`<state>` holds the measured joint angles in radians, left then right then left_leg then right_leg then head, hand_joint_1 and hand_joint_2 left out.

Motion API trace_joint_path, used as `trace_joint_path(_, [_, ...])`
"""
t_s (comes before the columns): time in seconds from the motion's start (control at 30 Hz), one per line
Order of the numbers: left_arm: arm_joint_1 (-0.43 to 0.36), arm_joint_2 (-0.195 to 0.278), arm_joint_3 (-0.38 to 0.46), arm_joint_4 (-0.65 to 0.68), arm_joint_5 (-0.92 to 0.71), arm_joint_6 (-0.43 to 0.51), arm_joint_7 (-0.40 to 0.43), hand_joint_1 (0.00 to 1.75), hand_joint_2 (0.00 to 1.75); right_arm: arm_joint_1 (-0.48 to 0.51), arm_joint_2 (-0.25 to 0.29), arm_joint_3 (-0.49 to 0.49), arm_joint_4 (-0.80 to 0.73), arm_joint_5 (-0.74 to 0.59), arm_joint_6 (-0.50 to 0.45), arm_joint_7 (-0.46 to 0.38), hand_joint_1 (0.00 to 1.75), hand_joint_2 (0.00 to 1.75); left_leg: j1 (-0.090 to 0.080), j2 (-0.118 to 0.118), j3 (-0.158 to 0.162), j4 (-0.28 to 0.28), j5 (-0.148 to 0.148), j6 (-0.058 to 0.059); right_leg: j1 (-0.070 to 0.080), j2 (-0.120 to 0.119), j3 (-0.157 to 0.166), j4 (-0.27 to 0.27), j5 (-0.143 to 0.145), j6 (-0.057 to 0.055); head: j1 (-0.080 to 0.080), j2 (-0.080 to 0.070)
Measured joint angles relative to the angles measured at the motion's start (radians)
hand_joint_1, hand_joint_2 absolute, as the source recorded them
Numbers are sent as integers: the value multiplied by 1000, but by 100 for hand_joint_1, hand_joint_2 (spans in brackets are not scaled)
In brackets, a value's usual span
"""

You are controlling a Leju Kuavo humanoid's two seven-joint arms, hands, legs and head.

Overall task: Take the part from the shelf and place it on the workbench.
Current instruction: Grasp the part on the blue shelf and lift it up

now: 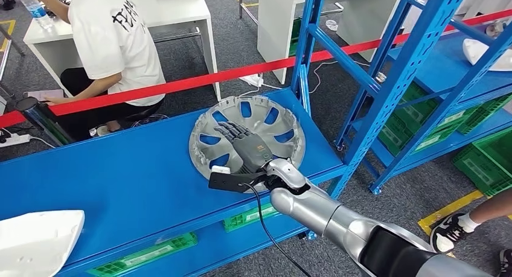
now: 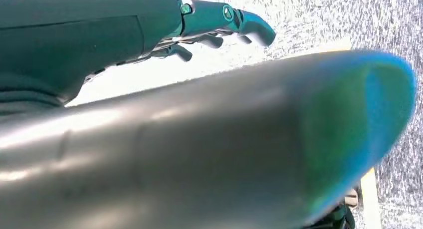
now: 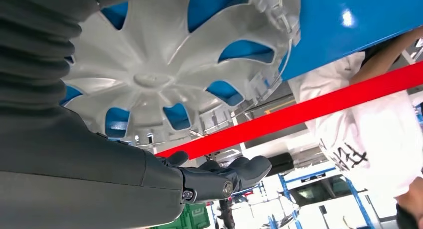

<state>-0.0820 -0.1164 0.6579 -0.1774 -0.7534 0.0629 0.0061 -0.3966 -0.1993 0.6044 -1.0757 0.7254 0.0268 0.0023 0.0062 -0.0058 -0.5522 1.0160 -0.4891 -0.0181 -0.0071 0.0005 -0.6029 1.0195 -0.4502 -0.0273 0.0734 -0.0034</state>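
Silver spoked wheel cover (image 1: 253,117), glossy blue workbench (image 1: 121,186)

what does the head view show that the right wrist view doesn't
Head view alone: the silver right forearm, the blue uprights of the shelf, green crates, a white part at the near left corner and a white desk.

Right wrist view alone: the underside of the right hand, fingers apart, close beside the cover's rim.

Both: the grey wheel cover lying on the blue surface, the right hand over it, the red tape and a seated person in a white shirt.
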Motion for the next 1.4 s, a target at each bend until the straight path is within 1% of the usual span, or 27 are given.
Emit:
trace_joint_path(0.1, [0, -1, 0, 0, 0, 0, 0, 0, 0, -3, 0, 1, 5, -1, 1, 0, 0, 175, -2, 0, -3, 1, 2, 5, -2, 0, 0, -7, 7, 11, 0, 0])
trace_joint_path(0.23, [0, -1, 0, 0, 0, 0, 0, 0, 0, -3, 0, 2, 10, -1, 1, 0, 0, 175, -4, 0, -5, 2, 2, 7, -4, 0, -1, -9, 9, 23, 0, 0])
trace_joint_path(0.33, [0, -1, 0, 0, 0, 0, -1, 0, 0, -2, 0, 3, 10, -4, 2, 0, 0, 175, -4, 1, -6, 2, 2, 7, -4, 0, -1, -10, 9, 28, 0, 0])
trace_joint_path(0.47, [-1, -1, 0, 0, -2, -1, -1, 0, 0, 0, 0, 4, 10, -14, 5, 0, 0, 175, -3, 1, -6, 1, 3, 7, -3, 0, -3, -9, 9, 28, -1, 0])
trace_joint_path(0.6, [-4, 0, 0, 0, -7, -23, 3, 0, 0, 1, 0, 5, 15, -21, 13, 4, 0, 175, -2, 1, -5, 0, 4, 6, -2, 0, -4, -8, 9, 28, -1, 0])
trace_joint_path(0.87, [-12, 3, 0, -2, -25, -34, 18, 0, 0, 9, 0, 18, 43, -23, 95, 71, 0, 175, -2, 1, -5, 0, 5, 5, -2, 0, -4, -8, 9, 28, 0, 0])
trace_joint_path(1.13, [-16, 3, 0, -2, -27, -34, 21, 0, 0, 21, 0, 22, 67, -37, 112, 70, 0, 175, -2, 2, -6, 0, 5, 5, -2, 1, -5, -8, 9, 28, -1, 0])
trace_joint_path(1.33, [-21, 3, 0, -2, -28, -31, 30, 0, 0, 50, 26, 23, 78, -46, 118, 84, 0, 175, -1, 3, -5, -1, 5, 4, -1, 2, -5, -7, 9, 28, 0, 0])
trace_joint_path(1.37, [-22, 3, 0, -2, -28, -30, 29, 0, 0, 55, 32, 24, 79, -45, 119, 91, 18, 175, -1, 3, -5, -1, 5, 4, -1, 2, -5, -7, 9, 28, 0, 0])
trace_joint_path(1.4, [-22, 3, 0, -2, -28, -28, 29, 0, 0, 58, 38, 24, 79, -43, 121, 98, 59, 175, -1, 3, -5, -1, 5, 4, -1, 3, -5, -7, 9, 28, 0, 0])
